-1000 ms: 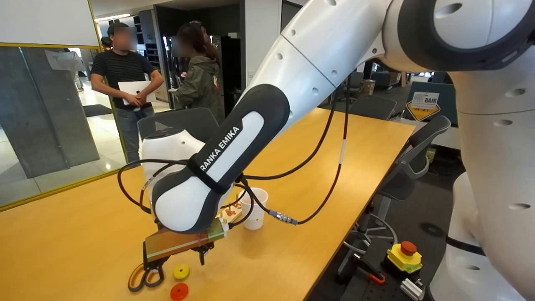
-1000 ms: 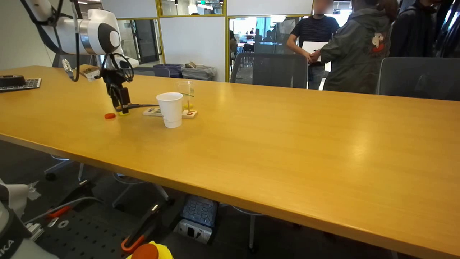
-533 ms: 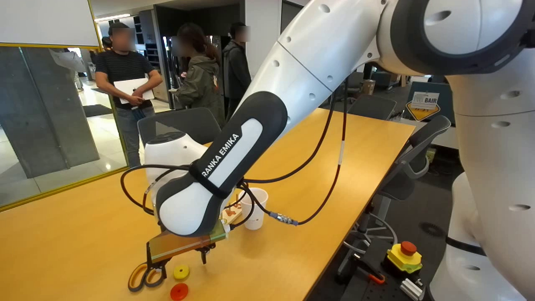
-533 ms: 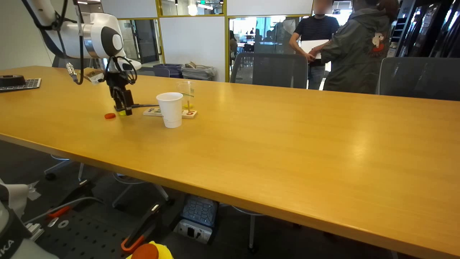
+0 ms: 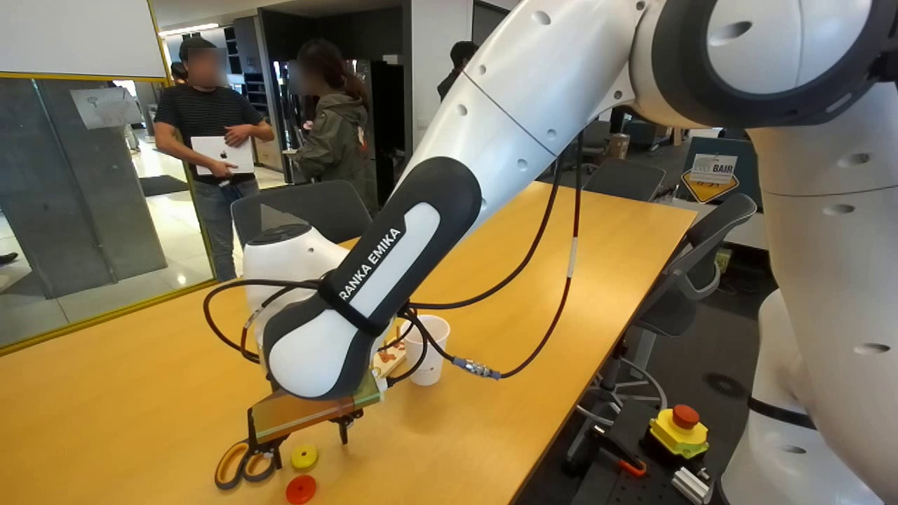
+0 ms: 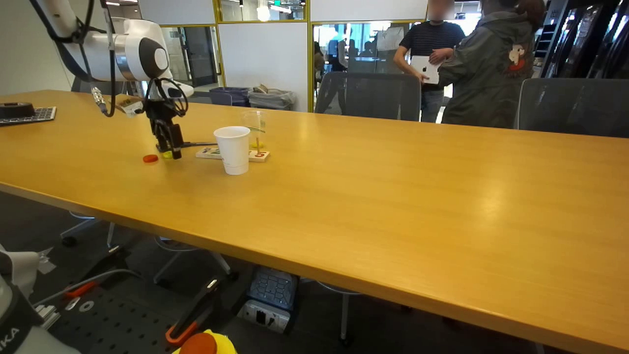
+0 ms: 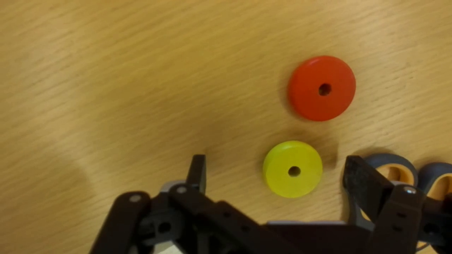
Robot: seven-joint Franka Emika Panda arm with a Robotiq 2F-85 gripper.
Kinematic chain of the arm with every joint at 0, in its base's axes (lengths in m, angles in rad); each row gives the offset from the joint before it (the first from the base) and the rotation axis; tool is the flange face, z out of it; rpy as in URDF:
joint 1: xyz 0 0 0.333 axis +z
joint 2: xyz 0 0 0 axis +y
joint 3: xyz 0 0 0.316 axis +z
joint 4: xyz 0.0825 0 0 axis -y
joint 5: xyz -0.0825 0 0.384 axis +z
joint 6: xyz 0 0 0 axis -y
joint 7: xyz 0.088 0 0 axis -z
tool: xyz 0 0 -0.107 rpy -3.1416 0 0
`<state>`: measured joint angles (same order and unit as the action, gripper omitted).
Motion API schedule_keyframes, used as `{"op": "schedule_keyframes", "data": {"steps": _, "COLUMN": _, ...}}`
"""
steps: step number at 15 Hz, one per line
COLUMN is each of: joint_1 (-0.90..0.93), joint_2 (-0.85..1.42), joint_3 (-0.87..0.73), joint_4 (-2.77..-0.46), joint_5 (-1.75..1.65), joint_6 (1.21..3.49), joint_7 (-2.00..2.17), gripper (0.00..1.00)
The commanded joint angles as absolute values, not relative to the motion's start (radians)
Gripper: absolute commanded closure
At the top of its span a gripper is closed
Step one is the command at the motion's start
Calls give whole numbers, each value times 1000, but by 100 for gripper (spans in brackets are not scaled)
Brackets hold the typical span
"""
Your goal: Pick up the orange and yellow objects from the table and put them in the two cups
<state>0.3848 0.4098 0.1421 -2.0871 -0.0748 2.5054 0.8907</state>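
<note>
The gripper [image 7: 276, 170] is released, its fingers [image 7: 197, 174] spread wide to either side of a yellow disc [image 7: 279, 176] and apart from it on both sides; the disc lies flat on the table [image 6: 393, 196], nearer the finger beside the scissors [image 5: 245, 466]; that finger overlaps the handles in the wrist view, and whether they touch I cannot tell; a red disc [image 7: 319, 106] lies flat near the yellow one, outside the fingers; in both exterior views the white cup [image 6: 235, 152] stands upright, well apart from the gripper; in an exterior view the clear cup [image 6: 254, 120] stands behind it, partly hidden, with a yellow patch [image 6: 257, 145] low down, inside or behind I cannot tell; a pegged board [image 6: 209, 153] lies behind the white cup, partly hidden by it; beyond the table a man [image 5: 203, 112] holds a laptop [image 5: 210, 147].
</note>
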Motion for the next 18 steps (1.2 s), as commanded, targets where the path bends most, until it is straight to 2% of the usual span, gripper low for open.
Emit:
{"op": "schedule_keyframes", "data": {"steps": 1, "joint_1": 406, "joint_2": 423, "joint_3": 122, "joint_4": -2070, "joint_5": -94, "joint_6": 2523, "joint_7": 904, "gripper": 0}}
{"op": "schedule_keyframes", "data": {"steps": 2, "joint_1": 408, "joint_2": 424, "joint_3": 120, "joint_4": -2070, "joint_5": -97, "joint_6": 2524, "joint_7": 905, "gripper": 0}}
{"op": "schedule_keyframes", "data": {"steps": 3, "joint_1": 413, "joint_2": 426, "joint_3": 114, "joint_4": -2073, "joint_5": -107, "joint_6": 2536, "joint_7": 912, "gripper": 25}}
{"op": "schedule_keyframes", "data": {"steps": 4, "joint_1": 415, "joint_2": 426, "joint_3": 110, "joint_4": -2072, "joint_5": -116, "joint_6": 2539, "joint_7": 911, "gripper": 27}}
{"op": "schedule_keyframes", "data": {"steps": 5, "joint_1": 419, "joint_2": 428, "joint_3": 105, "joint_4": -2071, "joint_5": -126, "joint_6": 2543, "joint_7": 914, "gripper": 34}}
{"op": "schedule_keyframes", "data": {"steps": 9, "joint_1": 429, "joint_2": 423, "joint_3": 91, "joint_4": -2063, "joint_5": -163, "joint_6": 2544, "joint_7": 921, "gripper": 66}}
{"op": "schedule_keyframes", "data": {"steps": 11, "joint_1": 434, "joint_2": 420, "joint_3": 84, "joint_4": -2059, "joint_5": -183, "joint_6": 2539, "joint_7": 928, "gripper": 80}}
{"op": "schedule_keyframes", "data": {"steps": 18, "joint_1": 440, "joint_2": 389, "joint_3": 40, "joint_4": -1995, "joint_5": -253, "joint_6": 2505, "joint_7": 974, "gripper": 80}}
